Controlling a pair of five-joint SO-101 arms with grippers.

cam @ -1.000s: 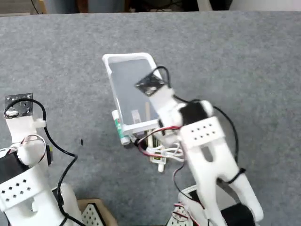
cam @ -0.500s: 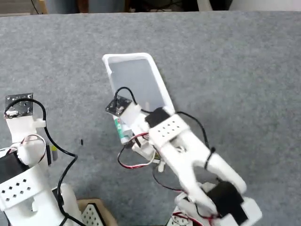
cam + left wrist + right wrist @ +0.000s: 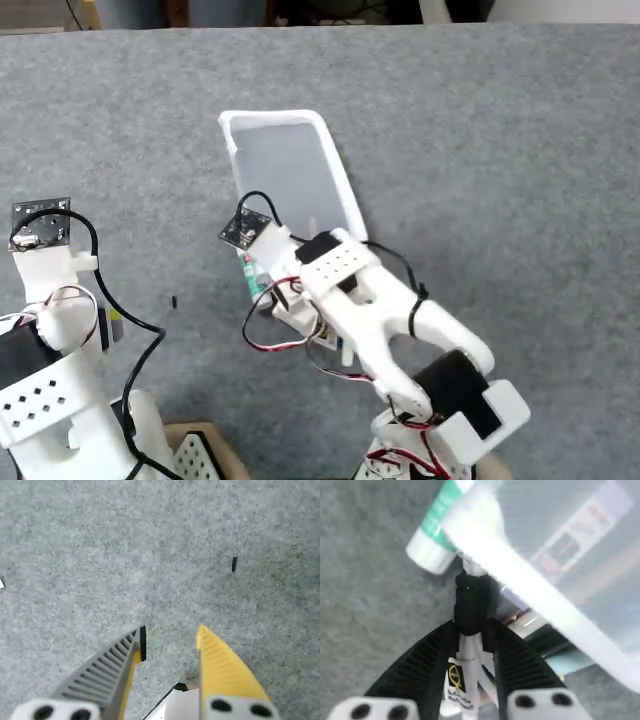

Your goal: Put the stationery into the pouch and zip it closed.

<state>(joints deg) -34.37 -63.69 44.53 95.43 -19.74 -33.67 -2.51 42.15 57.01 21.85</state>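
The clear pouch (image 3: 290, 175) with a white zip edge lies on the grey mat, slanting away from the arms. A green and white glue stick (image 3: 250, 272) pokes out at its near corner. My right gripper (image 3: 470, 625) is at that corner, shut on the black zipper pull (image 3: 469, 602), which hangs just below the white zip edge (image 3: 520, 575) beside the glue stick (image 3: 437, 522). A label and other stationery show through the pouch wall (image 3: 570, 535). Far to the left, my left gripper (image 3: 169, 640) hovers open over bare mat.
A small black speck (image 3: 233, 564) lies on the mat ahead of the left gripper, also seen as the speck (image 3: 173, 301) from above. A cardboard piece (image 3: 205, 450) sits at the near edge between the arm bases. Loose cables (image 3: 290, 340) trail under the right arm.
The right arm swung from above the pouch's near right side down to its near left corner by the glue stick. The left arm kept still.
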